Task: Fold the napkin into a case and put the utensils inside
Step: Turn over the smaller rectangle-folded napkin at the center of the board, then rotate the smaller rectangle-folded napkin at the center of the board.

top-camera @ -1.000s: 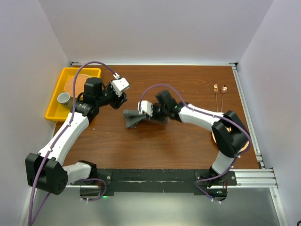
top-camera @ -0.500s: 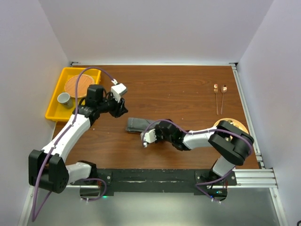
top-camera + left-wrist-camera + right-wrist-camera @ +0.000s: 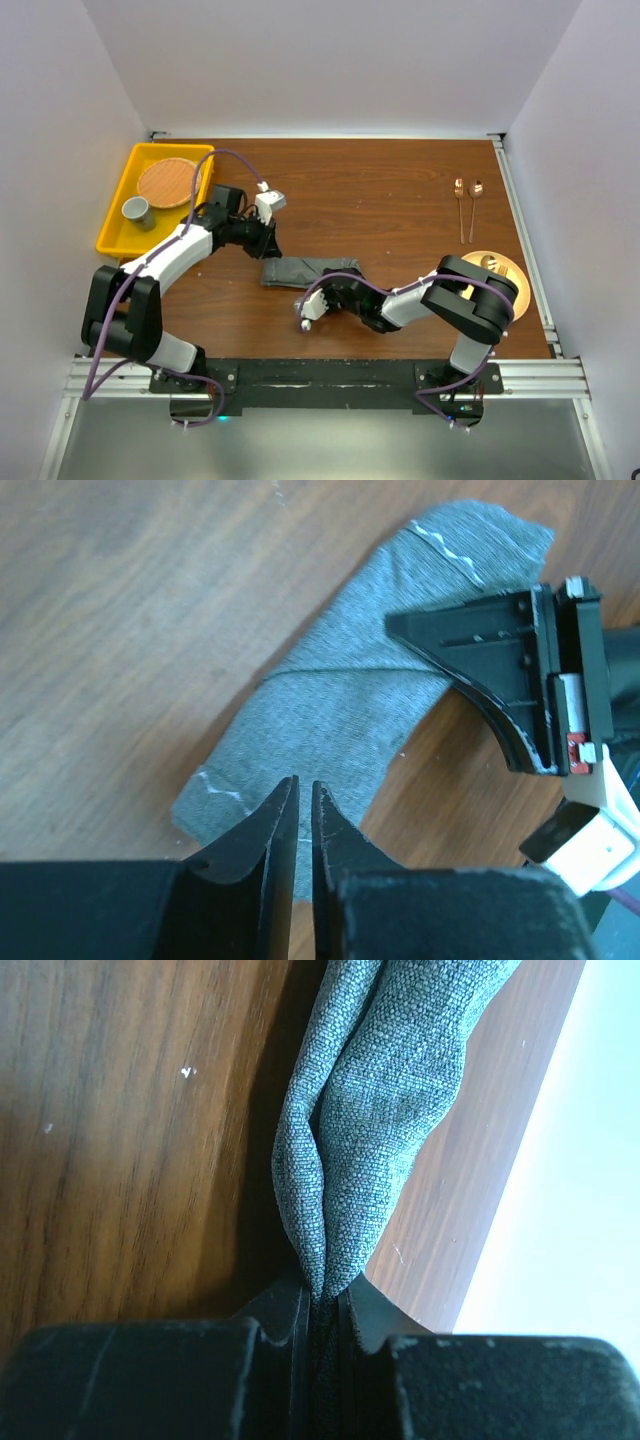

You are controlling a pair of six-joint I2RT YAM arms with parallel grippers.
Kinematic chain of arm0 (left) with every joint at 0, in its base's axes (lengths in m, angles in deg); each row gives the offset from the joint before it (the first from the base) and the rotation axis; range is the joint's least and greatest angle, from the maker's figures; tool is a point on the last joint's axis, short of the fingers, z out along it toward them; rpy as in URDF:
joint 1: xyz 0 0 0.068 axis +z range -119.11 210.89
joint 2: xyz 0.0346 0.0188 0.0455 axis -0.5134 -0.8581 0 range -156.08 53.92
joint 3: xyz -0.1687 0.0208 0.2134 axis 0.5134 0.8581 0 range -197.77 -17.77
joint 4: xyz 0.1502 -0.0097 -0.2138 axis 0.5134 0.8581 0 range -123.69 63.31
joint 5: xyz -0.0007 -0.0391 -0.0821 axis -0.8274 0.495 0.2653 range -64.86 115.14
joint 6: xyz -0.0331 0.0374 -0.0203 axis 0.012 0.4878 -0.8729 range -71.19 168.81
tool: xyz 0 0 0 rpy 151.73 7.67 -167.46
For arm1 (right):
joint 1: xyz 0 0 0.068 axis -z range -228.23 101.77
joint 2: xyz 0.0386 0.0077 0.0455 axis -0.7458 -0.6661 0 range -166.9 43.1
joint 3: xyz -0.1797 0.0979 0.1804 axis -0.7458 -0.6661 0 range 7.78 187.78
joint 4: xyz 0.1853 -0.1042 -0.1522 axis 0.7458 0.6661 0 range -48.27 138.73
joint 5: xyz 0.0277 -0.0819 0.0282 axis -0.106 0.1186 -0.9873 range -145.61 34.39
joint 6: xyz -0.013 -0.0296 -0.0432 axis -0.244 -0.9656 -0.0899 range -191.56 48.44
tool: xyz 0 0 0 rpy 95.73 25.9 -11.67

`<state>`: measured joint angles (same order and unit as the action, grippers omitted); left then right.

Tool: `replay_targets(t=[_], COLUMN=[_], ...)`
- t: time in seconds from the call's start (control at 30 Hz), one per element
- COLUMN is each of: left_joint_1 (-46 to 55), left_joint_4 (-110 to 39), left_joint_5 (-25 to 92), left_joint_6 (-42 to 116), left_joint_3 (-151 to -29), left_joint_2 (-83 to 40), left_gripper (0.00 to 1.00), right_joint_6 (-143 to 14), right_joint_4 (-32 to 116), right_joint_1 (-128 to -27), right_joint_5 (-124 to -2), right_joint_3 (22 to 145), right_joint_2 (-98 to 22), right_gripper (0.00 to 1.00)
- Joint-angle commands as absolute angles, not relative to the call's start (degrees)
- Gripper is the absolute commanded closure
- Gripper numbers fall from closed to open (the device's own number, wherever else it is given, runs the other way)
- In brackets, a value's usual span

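The napkin [image 3: 300,270] lies mid-table as a dark grey, loosely folded strip. My right gripper [image 3: 345,290] is shut on its near right edge; in the right wrist view the cloth [image 3: 380,1110] bunches up between the jaws [image 3: 325,1295]. My left gripper [image 3: 270,248] sits at the strip's left end. The left wrist view has its jaws [image 3: 305,782] drawn together to a thin slit over the cloth [image 3: 340,710], with nothing visibly pinched. The right gripper's finger [image 3: 500,680] shows there too. Two copper utensils [image 3: 467,207] lie at the far right.
A yellow tray [image 3: 115,235] at the far left holds a round wooden plate [image 3: 168,183] and a small cup [image 3: 137,211]. An orange plate [image 3: 497,268] lies at the right, partly under the right arm. Walls close in the table's sides.
The right gripper moved down a little, keeping hold of the napkin's edge. The left arm came down to the strip's left end and its jaws closed.
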<state>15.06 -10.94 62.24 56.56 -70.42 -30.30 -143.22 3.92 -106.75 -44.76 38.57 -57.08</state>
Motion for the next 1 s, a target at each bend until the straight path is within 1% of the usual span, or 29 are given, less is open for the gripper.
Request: replay_targets(t=[0.0, 0.07, 0.17, 0.23, 0.27, 0.3, 0.37, 0.4, 0.5, 0.53, 0.6, 0.63, 0.8, 0.87, 0.9, 0.97], left_joint_1=[12.80, 11.56, 9.72, 9.27, 9.18, 8.84, 8.74, 8.74, 8.74, 8.74, 8.66, 8.66, 8.66, 8.66, 8.66, 8.66], left_joint_4=[-8.64, -6.71, -5.65, -4.51, -4.33, -3.46, -2.93, -2.75, -2.75, -2.75, -2.66, -2.75, -2.84, -3.10, -3.19, -3.71], left_joint_5=[61.53, 59.77, 57.14, 55.81, 55.37, 54.33, 53.36, 52.30, 50.98, 50.71, 50.19, 50.10, 49.48, 49.13, 49.13, 48.96], left_joint_6=[59.97, 61.37, 62.26, 62.70, 62.79, 62.87, 62.79, 62.70, 62.52, 62.35, 62.35, 62.52, 63.66, 64.28, 64.46, 65.16], left_joint_3=[-70.25, -70.07, -69.72, -70.77, -71.12, -71.47, -72.26, -72.44, -72.79, -72.88, -72.97, -72.88, -72.97, -73.14, -73.23, -73.23], left_joint_2=[-29.83, -31.85, -34.75, -36.94, -37.74, -38.53, -40.38, -40.91, -41.96, -42.23, -42.49, -42.49, -42.40, -42.23, -42.05, -41.62], left_gripper=[0.87, 0.87, 0.89, 0.91, 0.92, 0.93, 0.95, 0.96, 0.98, 0.99, 1.00, 1.00, 1.00, 1.00, 1.00, 0.99], right_joint_6=[-144.86, -144.95, -144.51, -143.64, -143.46, -142.59, -141.09, -139.08, -135.13, -134.50, -132.92, -132.47, -125.11, -119.32, -117.72, -112.90], right_joint_4=[2.35, 3.31, 5.86, 9.37, 10.69, 14.01, 18.24, 23.48, 32.89, 35.37, 41.34, 43.55, 57.42, 63.40, 65.44, 69.74], right_joint_1=[-107.38, -107.47, -107.47, -107.47, -107.47, -107.47, -107.47, -107.47, -107.47, -107.38, -107.56, -107.47, -107.47, -106.95, -106.42, -103.70], right_joint_5=[-44.09, -44.27, -44.97, -45.58, -46.02, -46.72, -48.48, -49.10, -52.17, -53.31, -56.99, -58.32, -67.89, -69.49, -72.19, -74.41], right_joint_3=[37.84, 38.27, 39.59, 41.17, 41.70, 42.31, 44.95, 46.09, 50.57, 52.32, 53.83, 55.23, 62.26, 67.88, 71.38, 74.13], right_joint_2=[-57.36, -57.62, -57.80, -57.71, -57.19, -56.66, -55.35, -54.90, -52.80, -52.09, -49.73, -48.93, -44.62, -44.53, -44.27, -43.74], right_gripper=[1.00, 1.00, 0.96, 0.86, 0.80, 0.68, 0.57, 0.48, 0.35, 0.26, 0.17, 0.09, 0.03, 0.02, 0.02, 0.02])
